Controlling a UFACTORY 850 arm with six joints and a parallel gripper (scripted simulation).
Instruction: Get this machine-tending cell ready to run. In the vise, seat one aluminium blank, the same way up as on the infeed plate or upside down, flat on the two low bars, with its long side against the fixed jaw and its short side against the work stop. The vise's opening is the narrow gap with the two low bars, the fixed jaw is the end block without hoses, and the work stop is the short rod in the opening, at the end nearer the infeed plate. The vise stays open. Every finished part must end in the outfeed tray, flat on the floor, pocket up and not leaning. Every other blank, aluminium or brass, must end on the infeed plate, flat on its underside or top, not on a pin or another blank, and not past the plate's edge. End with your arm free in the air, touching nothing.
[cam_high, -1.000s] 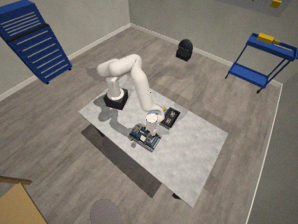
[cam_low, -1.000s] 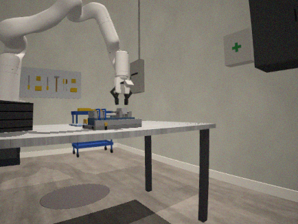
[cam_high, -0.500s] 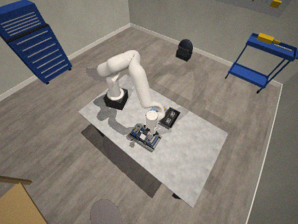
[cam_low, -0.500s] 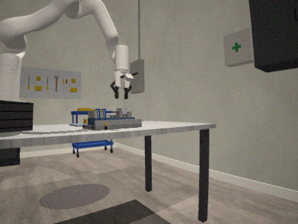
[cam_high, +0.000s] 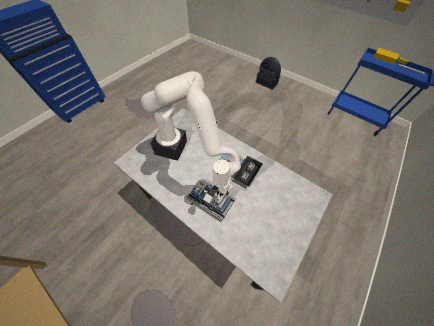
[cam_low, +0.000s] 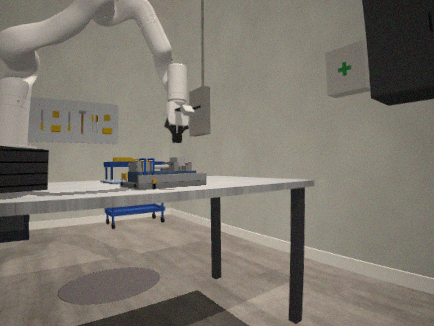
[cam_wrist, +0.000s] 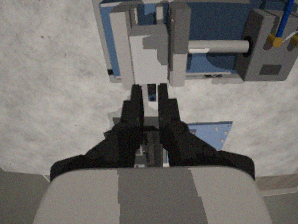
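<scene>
While the hand (cam_wrist: 152, 91) hangs nearly closed, holding nothing, above the vise (cam_wrist: 174, 26)
Grey surface (cam_high: 280, 220) stands on wood floor (cam_high: 75, 200); blue cart (cam_high: 361, 107) by the wall.

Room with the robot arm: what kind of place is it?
Probably a machine workshop. There is a tall blue tool chest with drawers, a wall board hung with yellow tools, and a grey metal vise with blue hoses on the grey work table.

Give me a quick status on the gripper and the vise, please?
Gripper shut, holding nothing, hanging in the air above the vise. A grey part sits in the vise opening. Nothing between gripper and vise.
</scene>
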